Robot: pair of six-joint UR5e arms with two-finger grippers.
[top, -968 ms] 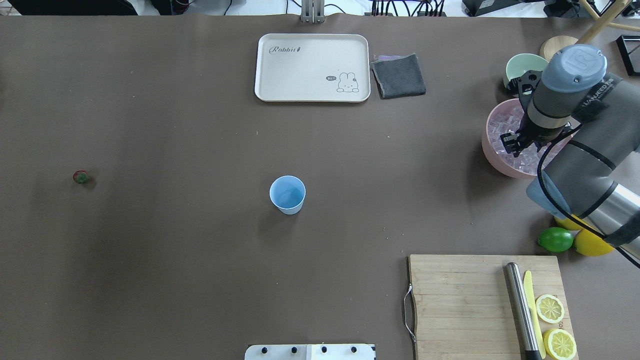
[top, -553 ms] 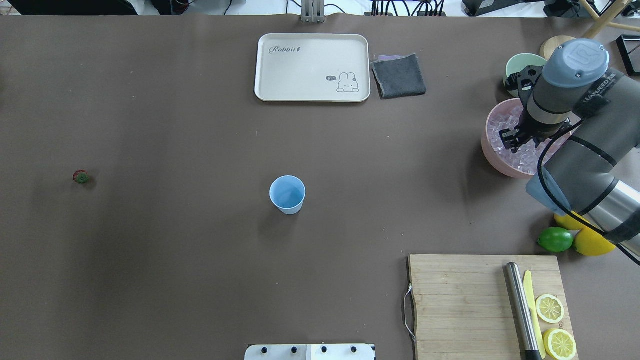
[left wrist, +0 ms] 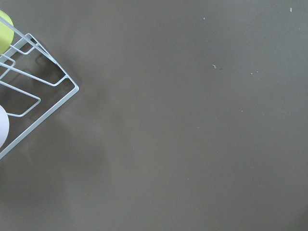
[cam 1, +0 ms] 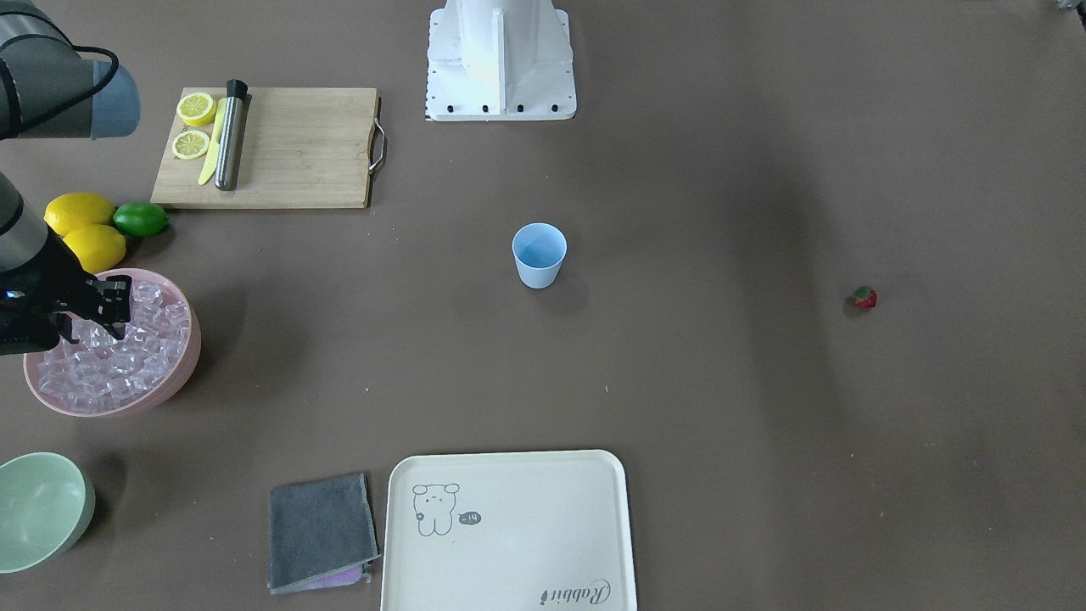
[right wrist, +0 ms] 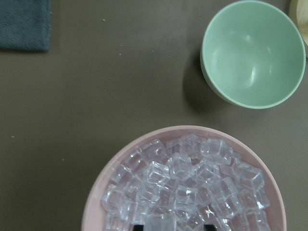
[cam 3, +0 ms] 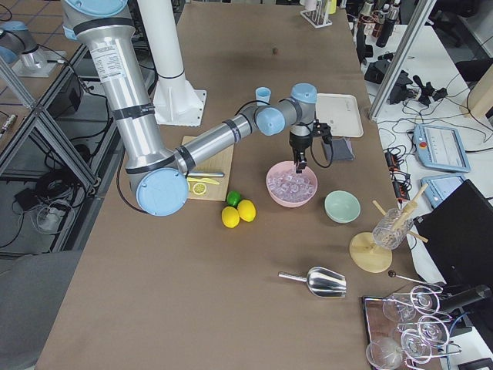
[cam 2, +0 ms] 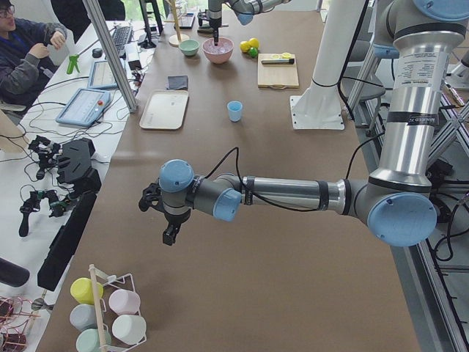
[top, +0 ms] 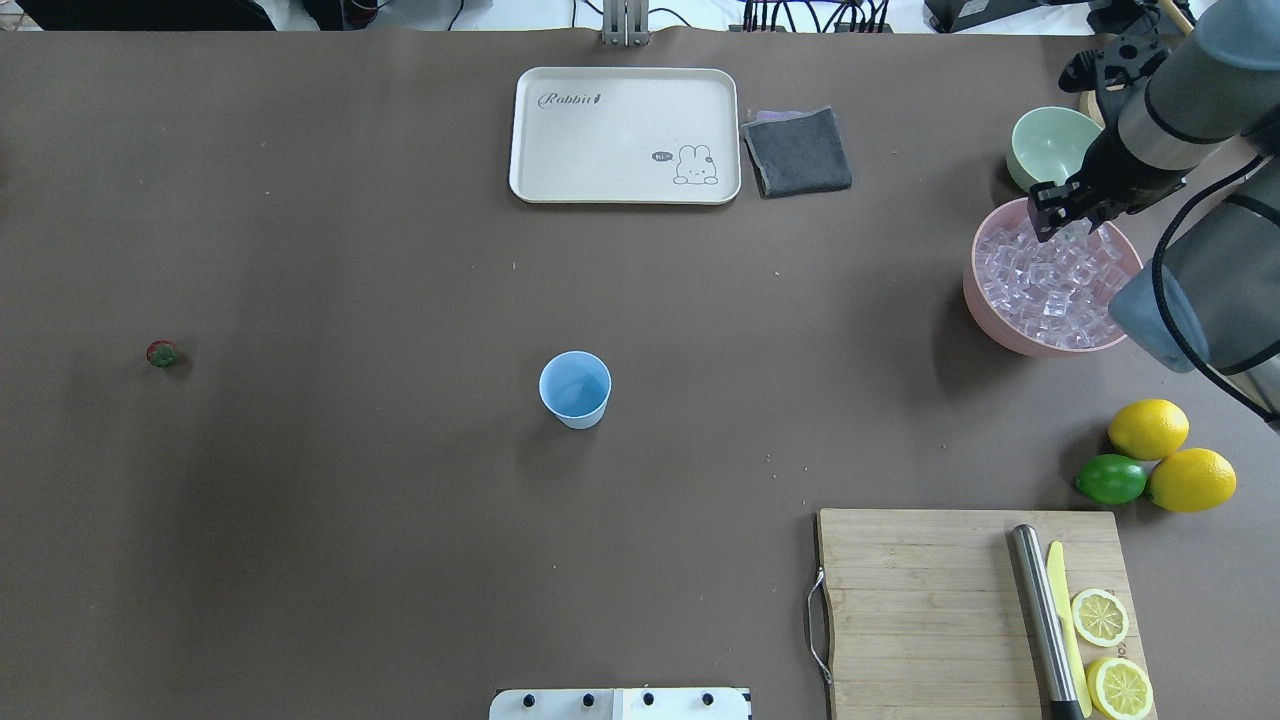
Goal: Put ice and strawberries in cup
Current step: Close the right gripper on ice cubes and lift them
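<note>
The light-blue cup [top: 575,388] stands upright in the middle of the table, also in the front view [cam 1: 539,255]. The tiny red strawberry [top: 162,353] lies far to the left on the table. Ice cubes [top: 1055,285] fill a pink bowl [top: 975,290] at the right. My right gripper [top: 1062,215] hangs above the bowl's far rim; in the right wrist view one ice cube [right wrist: 161,222] sits between its fingertips, above the pile [right wrist: 192,183]. My left gripper [cam 2: 170,235] shows only in the exterior left view, far from the cup; it is open.
A pale green bowl [top: 1050,145] stands behind the pink bowl. Two lemons and a lime [top: 1112,479] lie in front of it. A cutting board [top: 930,610] with knife and lemon slices is front right. A cream tray [top: 625,135] and grey cloth [top: 798,150] are at the back.
My right gripper has risen out of the ice pile and moved toward the bowl's far rim. The cup and strawberry have not moved.
</note>
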